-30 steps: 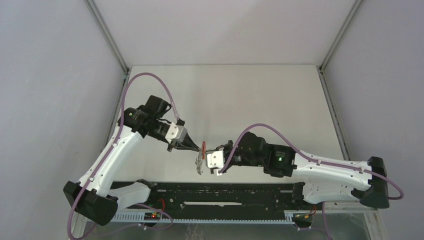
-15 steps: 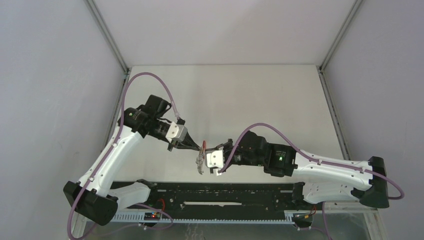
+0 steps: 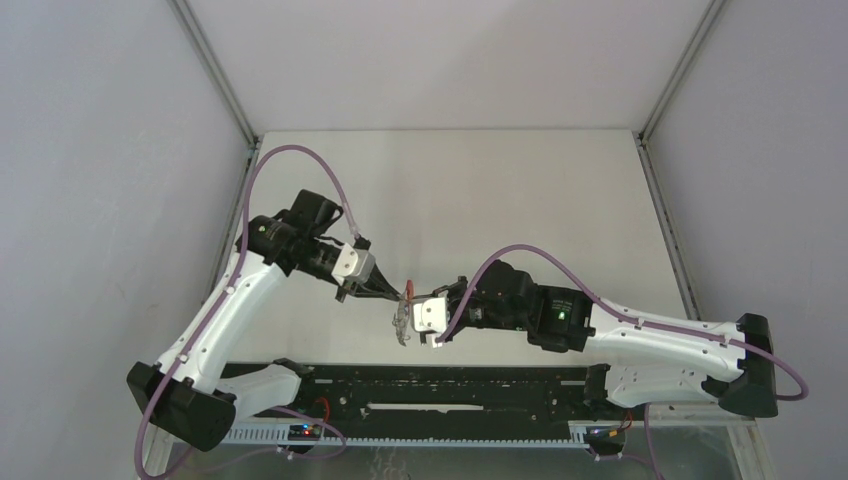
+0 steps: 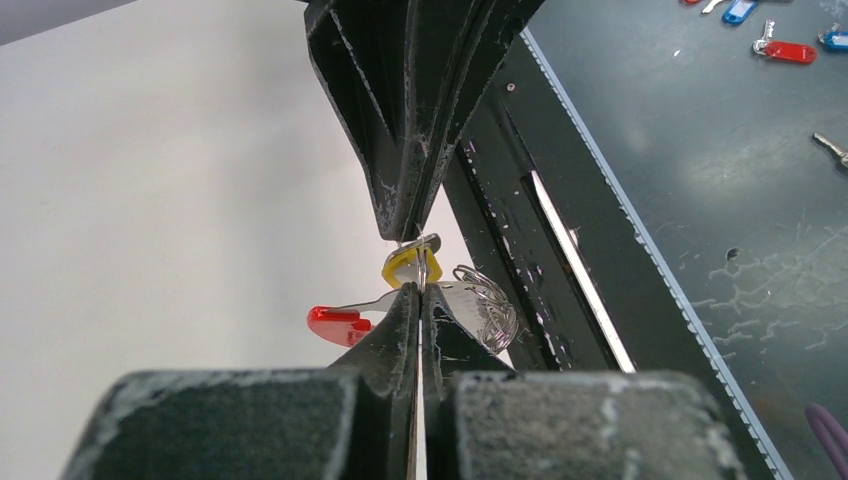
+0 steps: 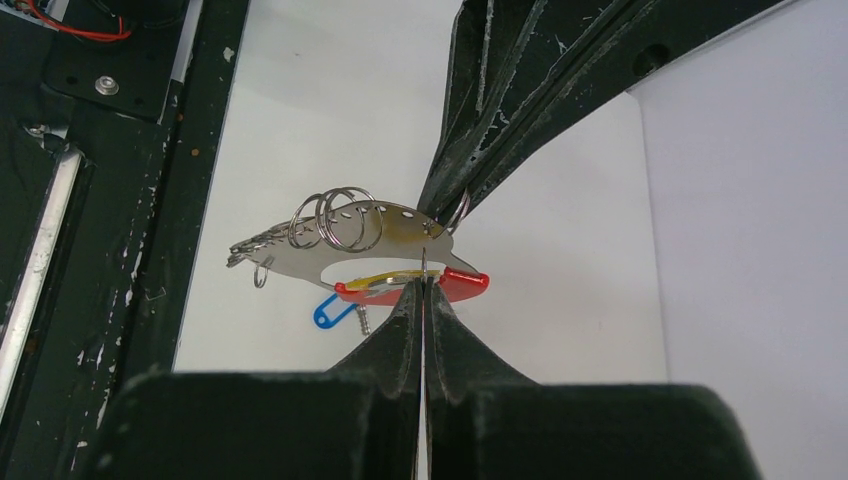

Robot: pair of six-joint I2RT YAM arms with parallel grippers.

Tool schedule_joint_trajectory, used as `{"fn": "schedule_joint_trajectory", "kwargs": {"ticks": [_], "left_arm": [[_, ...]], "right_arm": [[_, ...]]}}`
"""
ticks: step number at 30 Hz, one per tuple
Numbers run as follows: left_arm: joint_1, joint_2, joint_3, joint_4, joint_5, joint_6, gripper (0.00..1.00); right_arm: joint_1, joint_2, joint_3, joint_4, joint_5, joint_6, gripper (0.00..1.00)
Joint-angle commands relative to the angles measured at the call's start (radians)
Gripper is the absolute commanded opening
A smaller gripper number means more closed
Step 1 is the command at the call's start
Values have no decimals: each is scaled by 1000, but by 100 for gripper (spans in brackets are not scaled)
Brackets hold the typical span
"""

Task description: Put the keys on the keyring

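The keyring is held in the air between my two grippers. It is a grey curved plate with wire rings and a red band. My left gripper is shut on the plate's end beside the red band. My right gripper is shut on the thin ring of the yellow key, which sits edge-on against the red band. The blue key shows just under the keyring; I cannot tell whether it hangs or lies on the table. In the top view the left gripper and right gripper nearly touch.
A black rail runs along the near table edge, just below the grippers. Beyond it, a dark surface holds loose keys with red and blue tags. Grey walls stand at left, right and back.
My right gripper has edged slightly toward the back. The keyring has shifted a little with it. The left arm has hardly moved.
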Motion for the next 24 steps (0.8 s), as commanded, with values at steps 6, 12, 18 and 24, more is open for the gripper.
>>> {"fn": "schedule_joint_trajectory", "kwargs": {"ticks": [6,12,18,24], "left_arm": [[-5,-14,-31,24,18,-19,0],[-6,-12,-38,42,14,-32,0],[-5,-13,-45,55,13,-43,0],[-5,-15,-49,58,13,-46,0]], "right_arm": [[-9,-18,44,25,16,10,0],[-10,-20,44,34,17,14,0],[-10,-18,43,43,17,15,0],[-24,-17,44,46,22,23,0]]}}
